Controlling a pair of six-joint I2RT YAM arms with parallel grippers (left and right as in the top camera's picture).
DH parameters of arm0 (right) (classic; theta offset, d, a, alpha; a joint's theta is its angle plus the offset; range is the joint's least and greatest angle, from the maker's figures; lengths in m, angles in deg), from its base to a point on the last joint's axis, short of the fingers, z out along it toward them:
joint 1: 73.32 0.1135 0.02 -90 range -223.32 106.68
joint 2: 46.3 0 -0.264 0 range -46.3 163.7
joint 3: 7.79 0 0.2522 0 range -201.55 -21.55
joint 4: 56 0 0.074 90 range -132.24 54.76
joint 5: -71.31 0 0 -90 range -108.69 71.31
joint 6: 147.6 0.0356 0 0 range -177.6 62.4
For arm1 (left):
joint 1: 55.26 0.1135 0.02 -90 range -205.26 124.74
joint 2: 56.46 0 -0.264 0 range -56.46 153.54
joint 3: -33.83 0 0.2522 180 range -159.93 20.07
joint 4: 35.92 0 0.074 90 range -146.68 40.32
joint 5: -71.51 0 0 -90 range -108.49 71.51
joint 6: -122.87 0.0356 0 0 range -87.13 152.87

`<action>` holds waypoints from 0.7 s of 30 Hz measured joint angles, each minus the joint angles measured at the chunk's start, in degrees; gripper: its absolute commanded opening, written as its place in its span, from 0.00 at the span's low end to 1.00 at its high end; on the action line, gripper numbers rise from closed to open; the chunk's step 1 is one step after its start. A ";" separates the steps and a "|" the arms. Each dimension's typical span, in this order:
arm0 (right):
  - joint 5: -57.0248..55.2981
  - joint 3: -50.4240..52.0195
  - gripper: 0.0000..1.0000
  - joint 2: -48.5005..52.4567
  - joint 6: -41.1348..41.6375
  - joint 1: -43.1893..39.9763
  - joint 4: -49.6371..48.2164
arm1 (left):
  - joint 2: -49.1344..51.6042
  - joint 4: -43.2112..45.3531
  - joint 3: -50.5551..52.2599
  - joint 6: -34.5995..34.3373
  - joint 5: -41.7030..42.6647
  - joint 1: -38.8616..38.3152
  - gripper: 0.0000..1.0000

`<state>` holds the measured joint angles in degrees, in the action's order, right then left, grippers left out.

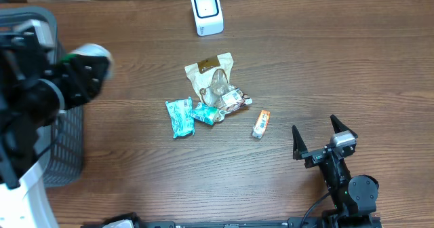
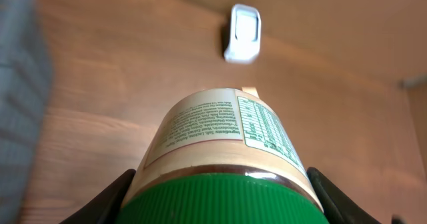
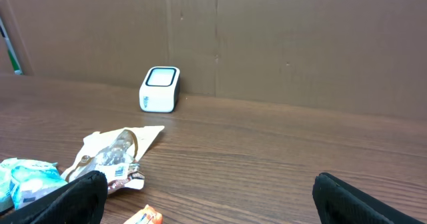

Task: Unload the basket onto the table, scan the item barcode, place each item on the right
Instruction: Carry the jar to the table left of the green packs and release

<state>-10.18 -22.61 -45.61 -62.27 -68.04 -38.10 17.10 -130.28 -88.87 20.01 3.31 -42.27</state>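
The jar (image 2: 223, 134), cream-labelled with a green lid, is held off the table (image 1: 135, 174) at about 9 o'clock in the overhead view, just above the inner edge of the basket (image 1: 64, 143). The left gripper (image 1: 85, 65) has its jaws clamped on either side of the lid end. In the left wrist view the jar's long axis runs straight away from the jaws, base leading. The white scanner (image 2: 242, 32) sits at 12 o'clock from that base, well apart from it.

In the overhead view the scanner stands at the table's 12 o'clock edge, at roughly 2 o'clock from the jar. The printed panel with the nutrition table faces up toward the wrist camera. I cannot tell where the barcode sits, since no bars show on the visible side.

As I judge it, the coming move depends on this line-up. The jar already points at the scanner, but base-first, so it would likely need carrying closer and rolling about its long axis until the code faces the scanner's window.

The right gripper (image 1: 314, 125) rests at about 4 o'clock with its jaws spread wide and holding nothing. It is farther from the jar than the left, so the scan belongs to the left arm. A brown bag (image 1: 213, 75) and some teal packets (image 1: 182, 116) lie mid-table, at about 4 o'clock from the jar and below that line.
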 measured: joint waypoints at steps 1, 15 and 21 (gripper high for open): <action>-0.02 0.00 1.00 0.00 -0.02 0.00 0.00 | 0.13 0.11 1.79 0.00 -0.55 -2.05 0.40; -0.02 0.00 1.00 0.00 0.00 0.00 -0.02 | 5.46 11.72 29.68 -1.81 -10.12 -18.73 0.40; 0.00 0.00 1.00 0.00 -0.04 0.00 -0.02 | 8.20 15.87 35.50 -3.96 -19.04 -22.56 0.40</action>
<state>-10.18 -22.61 -45.61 -62.31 -68.04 -38.12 25.29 -114.41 -53.38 16.05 -15.73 -64.82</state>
